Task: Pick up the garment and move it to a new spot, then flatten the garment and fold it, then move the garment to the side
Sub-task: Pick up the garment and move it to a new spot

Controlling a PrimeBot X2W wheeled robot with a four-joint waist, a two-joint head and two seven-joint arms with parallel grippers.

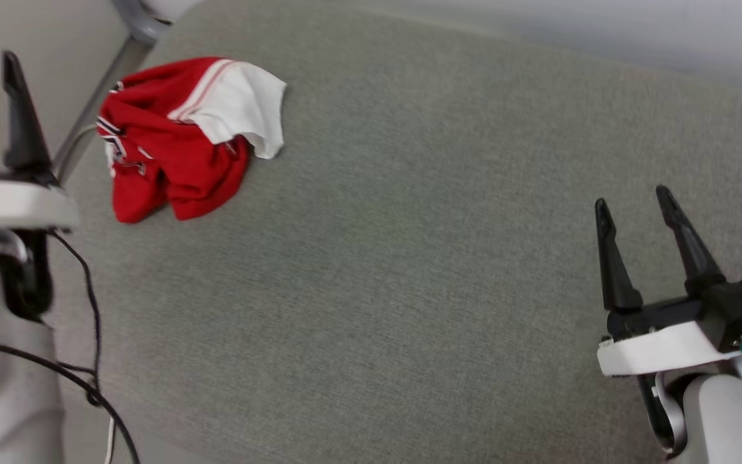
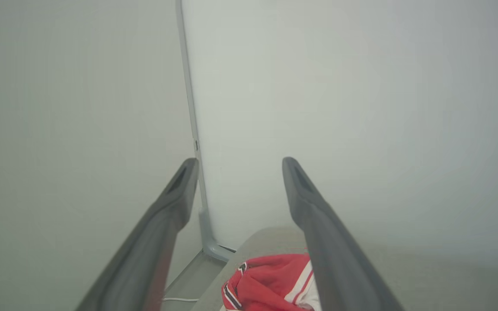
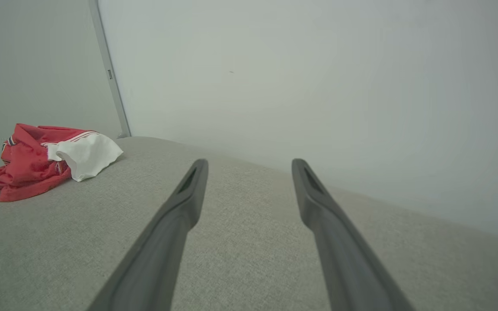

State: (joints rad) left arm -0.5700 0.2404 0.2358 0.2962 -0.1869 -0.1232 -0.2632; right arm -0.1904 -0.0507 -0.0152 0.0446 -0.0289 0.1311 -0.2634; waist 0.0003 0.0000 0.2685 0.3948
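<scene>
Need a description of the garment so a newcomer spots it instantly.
A wide grey fabric surface spreads before the robot. Far left on it, beside a grey metal bar, the garment lies crumpled. Its bright red cloth with one white sleeve stands out against the plain grey.

Garment (image 1: 178,138) on the table's (image 1: 409,290) far-left part, left gripper (image 2: 240,166) near it, right gripper (image 1: 633,200) well apart rightward.

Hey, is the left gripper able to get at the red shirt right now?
Probably yes. The left gripper is open, and the garment lies crumpled just ahead of it on the grey surface, with nothing between them.
</scene>
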